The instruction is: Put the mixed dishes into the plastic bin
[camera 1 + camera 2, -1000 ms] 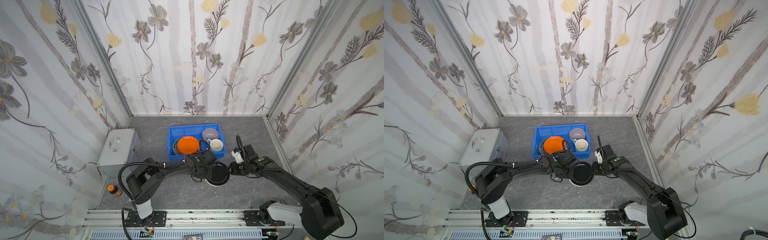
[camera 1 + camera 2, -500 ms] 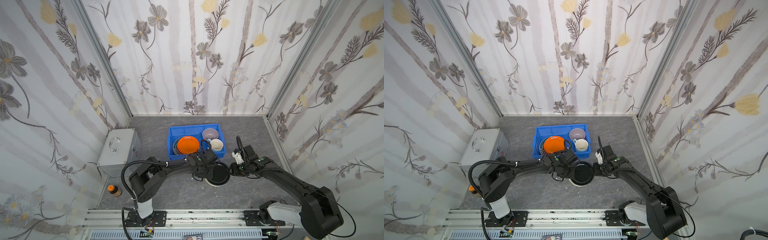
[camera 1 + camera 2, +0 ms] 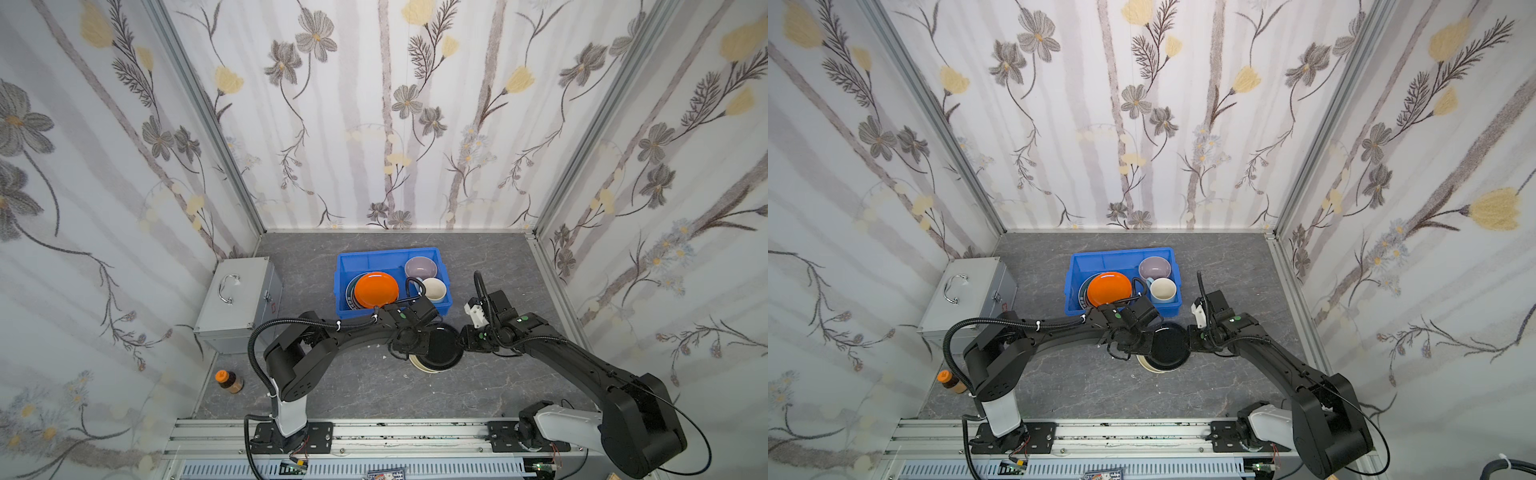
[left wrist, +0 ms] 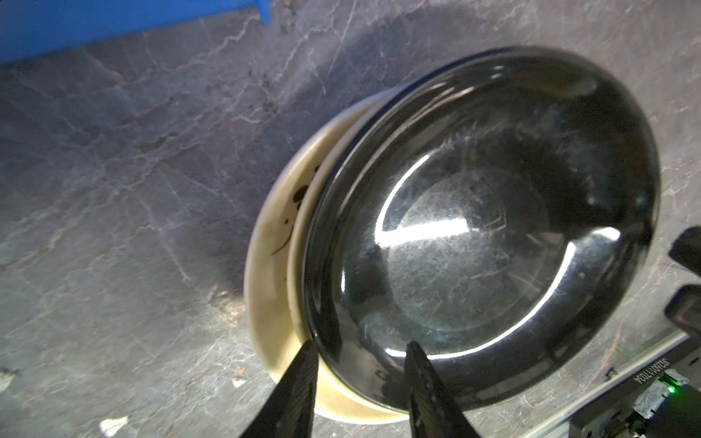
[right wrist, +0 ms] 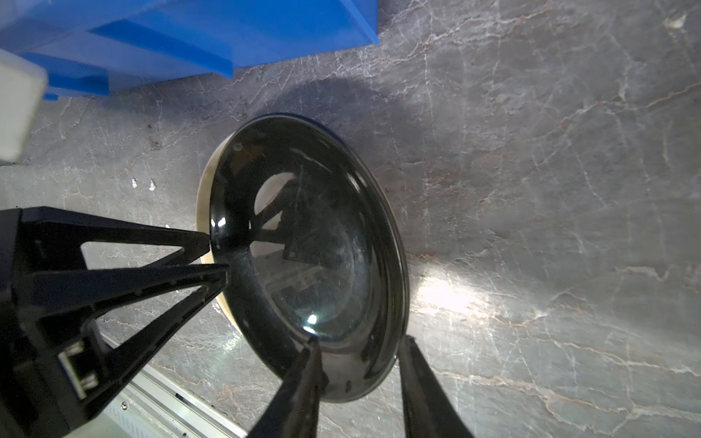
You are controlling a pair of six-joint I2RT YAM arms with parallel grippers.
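A black plate (image 3: pixel 440 347) (image 3: pixel 1169 347) lies on a cream plate (image 3: pixel 419 365) (image 4: pixel 269 284) on the table in front of the blue plastic bin (image 3: pixel 374 255). It sits off-centre on the cream plate. My left gripper (image 4: pixel 360 345) (image 3: pixel 422 347) is open astride the plate's left rim, with one finger over the inside and one outside. My right gripper (image 5: pixel 359 341) (image 3: pixel 459 338) is open astride the opposite rim in the same way. In the bin are an orange plate (image 3: pixel 376 289) on a patterned one, a lilac bowl (image 3: pixel 420 267) and a mug (image 3: pixel 433 289).
A grey metal case (image 3: pixel 239 295) with a handle stands left of the bin by the wall. A small brown bottle (image 3: pixel 228 380) with an orange cap stands at the front left. Papered walls close in three sides. The arms' mounting rail (image 3: pixel 374 432) runs along the front.
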